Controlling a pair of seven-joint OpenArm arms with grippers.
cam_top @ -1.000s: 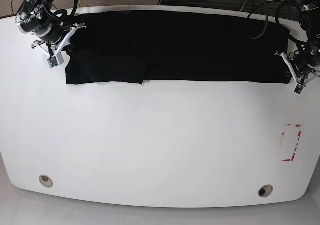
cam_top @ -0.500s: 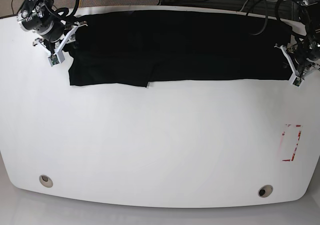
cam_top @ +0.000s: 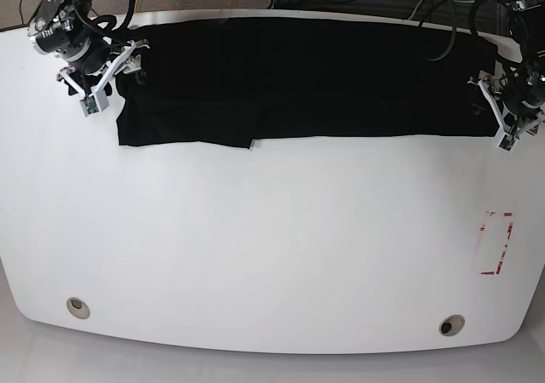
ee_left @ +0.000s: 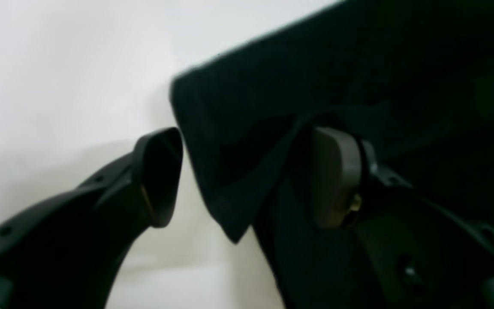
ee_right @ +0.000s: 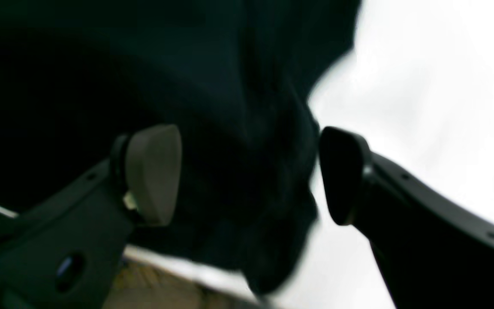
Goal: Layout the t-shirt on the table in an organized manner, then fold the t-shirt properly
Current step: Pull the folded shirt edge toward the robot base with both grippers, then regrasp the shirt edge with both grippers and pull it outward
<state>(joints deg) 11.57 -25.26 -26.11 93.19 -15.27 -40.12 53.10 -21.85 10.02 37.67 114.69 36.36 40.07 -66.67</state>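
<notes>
The left hand (ee_left: 247, 176) stands part open at one end of a black t-shirt (cam_top: 298, 77), a loose corner of cloth hanging between its fingers (ee_left: 159, 176), gripped by neither. The right hand (ee_right: 247, 176) at the other end is likewise parted, with bunched fabric in the gap and no pinch on it. The shirt lies folded into a long band along the far edge of the white desk (cam_top: 272, 247), its long axis running side to side in the base view. Its near hem is straight but for a small step toward the right arm's end. Both arms reach in from the far corners, hands angled down toward the shirt's ends.
</notes>
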